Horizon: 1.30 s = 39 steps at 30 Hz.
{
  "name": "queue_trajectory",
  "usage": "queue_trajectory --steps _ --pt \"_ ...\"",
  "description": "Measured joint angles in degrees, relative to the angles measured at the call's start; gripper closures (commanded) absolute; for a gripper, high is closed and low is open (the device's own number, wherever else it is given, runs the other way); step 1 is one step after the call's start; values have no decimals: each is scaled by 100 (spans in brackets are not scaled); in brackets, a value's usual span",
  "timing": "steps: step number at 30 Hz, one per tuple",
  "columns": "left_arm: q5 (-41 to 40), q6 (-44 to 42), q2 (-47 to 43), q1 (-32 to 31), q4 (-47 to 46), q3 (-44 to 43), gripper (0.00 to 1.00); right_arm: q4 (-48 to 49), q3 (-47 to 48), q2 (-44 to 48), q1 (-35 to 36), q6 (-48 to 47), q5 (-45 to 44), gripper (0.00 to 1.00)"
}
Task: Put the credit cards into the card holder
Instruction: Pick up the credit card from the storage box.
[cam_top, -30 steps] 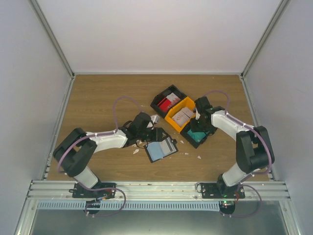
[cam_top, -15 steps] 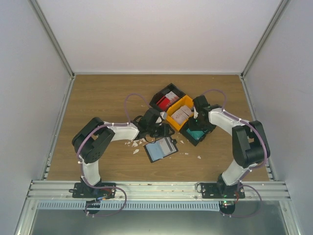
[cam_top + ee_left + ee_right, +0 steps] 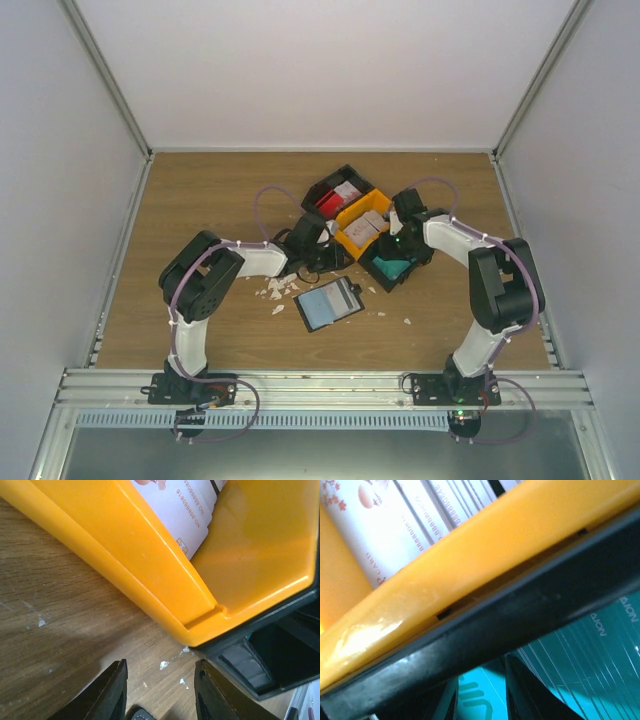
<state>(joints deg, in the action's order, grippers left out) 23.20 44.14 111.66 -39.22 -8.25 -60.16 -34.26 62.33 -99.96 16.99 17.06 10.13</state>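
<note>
The card holder [image 3: 328, 303] lies open on the table, a pale card face showing in it. Red-and-white credit cards [image 3: 338, 200] stand in a black bin, whitish cards [image 3: 368, 226] in the yellow bin [image 3: 352, 240], and teal cards [image 3: 392, 268] in another black bin [image 3: 378, 276]. My left gripper [image 3: 327, 258] is open and empty over bare wood [image 3: 160, 690] at the yellow bin's near corner [image 3: 150, 565]; the whitish cards [image 3: 185, 510] show above. My right gripper [image 3: 398, 243] is down inside the teal bin, fingers slightly apart [image 3: 480, 700] over teal cards [image 3: 580, 655].
Small white crumbs [image 3: 272, 290] lie scattered left of the card holder and near it. The three bins sit packed side by side in a diagonal row. Grey walls close in the table on three sides; a metal rail runs along the near edge.
My left gripper has moved right and away from the card holder's side to the yellow bin's near corner. My right gripper has shifted slightly farther within the teal bin. The bins nudged slightly up-left.
</note>
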Motion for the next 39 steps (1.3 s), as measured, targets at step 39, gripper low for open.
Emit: queue_trajectory --steps 39 --pt "479 72 201 4 -396 -81 71 -315 188 -153 229 -483 -35 67"
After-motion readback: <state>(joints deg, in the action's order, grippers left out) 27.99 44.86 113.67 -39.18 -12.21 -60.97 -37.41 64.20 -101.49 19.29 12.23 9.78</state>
